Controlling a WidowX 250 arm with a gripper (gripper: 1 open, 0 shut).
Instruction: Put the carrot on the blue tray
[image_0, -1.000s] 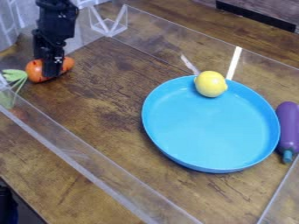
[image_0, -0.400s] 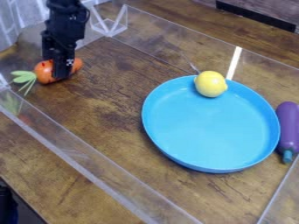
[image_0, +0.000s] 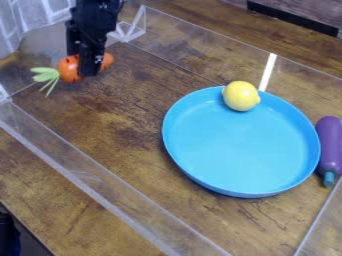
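The carrot (image_0: 68, 69), short and orange with pale green leaves trailing to the left, hangs at the upper left just above the wooden tabletop. My black gripper (image_0: 88, 66) points down and is shut on the carrot, with its fingers covering the carrot's middle. The blue tray (image_0: 247, 150), a wide round dish with a raised rim, lies at the right centre, well to the right of and nearer than the gripper.
A yellow round fruit (image_0: 241, 95) sits on the tray's far edge, with a white stick (image_0: 267, 72) behind it. A purple eggplant (image_0: 329, 145) lies just right of the tray. Low clear plastic walls (image_0: 94, 185) fence the wooden tabletop.
My gripper has carried the carrot rightward and upward in the picture, lifting it off the wood. The tray, yellow fruit and eggplant have stayed in place.
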